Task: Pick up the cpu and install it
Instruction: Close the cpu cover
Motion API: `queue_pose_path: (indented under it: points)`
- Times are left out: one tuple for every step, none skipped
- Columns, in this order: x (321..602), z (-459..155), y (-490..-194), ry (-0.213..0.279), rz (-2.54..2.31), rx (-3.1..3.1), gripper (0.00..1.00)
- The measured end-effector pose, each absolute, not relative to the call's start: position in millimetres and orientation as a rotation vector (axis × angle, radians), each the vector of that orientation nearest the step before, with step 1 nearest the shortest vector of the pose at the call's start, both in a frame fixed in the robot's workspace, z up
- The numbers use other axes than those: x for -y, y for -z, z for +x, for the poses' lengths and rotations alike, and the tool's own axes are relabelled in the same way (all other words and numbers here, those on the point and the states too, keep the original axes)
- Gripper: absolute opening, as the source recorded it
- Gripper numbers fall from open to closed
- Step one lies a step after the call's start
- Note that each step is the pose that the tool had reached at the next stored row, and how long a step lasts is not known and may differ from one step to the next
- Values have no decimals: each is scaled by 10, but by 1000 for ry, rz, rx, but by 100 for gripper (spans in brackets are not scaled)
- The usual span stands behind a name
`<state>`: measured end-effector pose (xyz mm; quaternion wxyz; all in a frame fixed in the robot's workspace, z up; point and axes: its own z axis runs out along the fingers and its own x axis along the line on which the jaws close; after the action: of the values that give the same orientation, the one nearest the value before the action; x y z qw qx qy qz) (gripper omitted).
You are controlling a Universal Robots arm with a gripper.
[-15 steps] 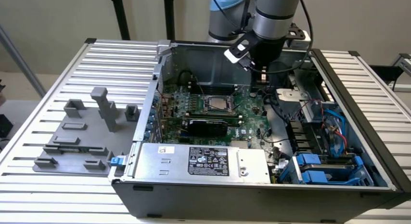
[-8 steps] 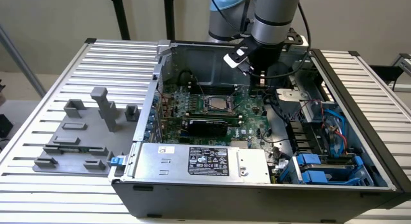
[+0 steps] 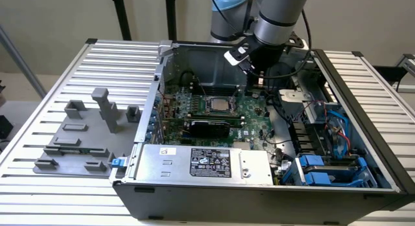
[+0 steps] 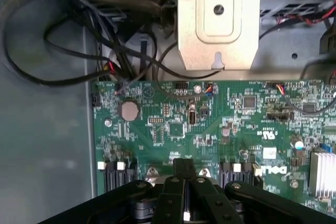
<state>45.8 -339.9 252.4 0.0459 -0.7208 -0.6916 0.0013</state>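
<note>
Broadly, a slatted metal worktop (image 3: 45, 182) carries an open computer case (image 3: 259, 204) lying on its side, and the robot arm (image 3: 280, 14) reaches down into it from the far side. A green motherboard (image 3: 254, 131) covers the floor of the case. A silver power supply (image 3: 207, 162) with a black label sits along the near wall. On the worktop, at the exterior view's left, stands a grey plastic fixture (image 3: 81, 138) with several upright blocks. The hand (image 3: 253, 87) hangs low over the motherboard (image 4: 210, 129), and in the wrist view its black fingers (image 4: 178, 169) are pressed together with no gap, so the hand (image 4: 184, 167) is fully closed and nothing is caught between them. Whether the tips touch the board cannot be told. The cpu (image 3: 219, 105) lies flat in the dark socket frame near the middle of the board, its silver-grey metal top facing up. It sits just to the exterior view's left of the hand and apart from it.
</note>
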Motion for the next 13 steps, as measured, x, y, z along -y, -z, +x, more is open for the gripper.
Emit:
queue_pose_path:
  points:
    - [3399,450,-2524,-19,-2194,2105,11]
    - [3399,440,-2524,-33,-2187,2099,11]
    - [3399,429,-2524,-47,-2181,2093,11]
    - [3399,416,-2525,-59,-2175,2087,11]
    - [3399,403,-2524,-71,-2170,2081,11]
    - [3399,389,-2524,-84,-2164,2075,11]
    - [3399,375,-2524,-95,-2158,2069,11]
    - [3399,361,-2524,-107,-2152,2063,11]
    - [3399,346,-2523,-120,-2146,2057,11]
    - [3399,331,-2523,-131,-2141,2051,11]
    - [3399,316,-2522,-143,-2135,2045,11]
    - [3399,301,-2522,-155,-2129,2039,11]
    - [3399,285,-2522,-166,-2124,2033,11]
